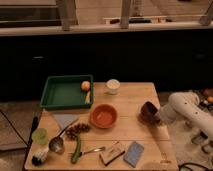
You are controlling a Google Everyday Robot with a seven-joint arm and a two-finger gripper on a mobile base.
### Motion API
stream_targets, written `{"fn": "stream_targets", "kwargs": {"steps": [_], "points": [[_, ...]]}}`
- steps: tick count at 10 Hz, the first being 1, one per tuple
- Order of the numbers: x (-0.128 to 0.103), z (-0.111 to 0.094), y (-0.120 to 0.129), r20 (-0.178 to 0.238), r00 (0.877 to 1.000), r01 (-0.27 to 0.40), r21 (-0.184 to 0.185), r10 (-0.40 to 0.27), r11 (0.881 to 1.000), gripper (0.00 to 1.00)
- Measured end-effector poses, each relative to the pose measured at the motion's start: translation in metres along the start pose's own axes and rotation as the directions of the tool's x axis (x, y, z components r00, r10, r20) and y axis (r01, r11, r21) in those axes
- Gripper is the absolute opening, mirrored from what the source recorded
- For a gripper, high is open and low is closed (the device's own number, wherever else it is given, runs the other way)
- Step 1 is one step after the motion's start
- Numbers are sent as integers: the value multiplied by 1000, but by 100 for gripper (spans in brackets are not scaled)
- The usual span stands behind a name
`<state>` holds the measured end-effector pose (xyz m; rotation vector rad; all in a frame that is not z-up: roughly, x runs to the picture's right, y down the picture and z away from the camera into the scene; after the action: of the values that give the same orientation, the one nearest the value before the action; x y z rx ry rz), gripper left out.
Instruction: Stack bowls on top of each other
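Note:
The wide shallow orange bowl [104, 116] sits upright near the middle of the wooden table [132, 97]. The dark maroon-brown bowl [148, 112] is at the table's right edge, tilted on its side, right against the end of my white arm. My gripper [156, 117] is at that bowl, coming in from the right; the bowl hides most of it. The two bowls are apart, the maroon one to the right of the orange one.
A green tray [65, 92] with an orange fruit [85, 85] stands at the back left. A small white cup [113, 86] is behind the orange bowl. A ladle [57, 144], cucumber [76, 150], fork, sponge and blue card [133, 153] lie along the front.

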<state>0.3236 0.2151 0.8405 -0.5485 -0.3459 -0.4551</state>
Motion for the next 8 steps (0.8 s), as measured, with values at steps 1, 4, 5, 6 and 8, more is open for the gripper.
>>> {"fn": "stream_targets", "kwargs": {"steps": [1,4,5,6,8], "points": [[0,0,0,0,1000,0,0,0,1000,0],[0,0,0,0,1000,0,0,0,1000,0],[0,0,0,0,1000,0,0,0,1000,0],[0,0,0,0,1000,0,0,0,1000,1],[0,0,0,0,1000,0,0,0,1000,16]]}}
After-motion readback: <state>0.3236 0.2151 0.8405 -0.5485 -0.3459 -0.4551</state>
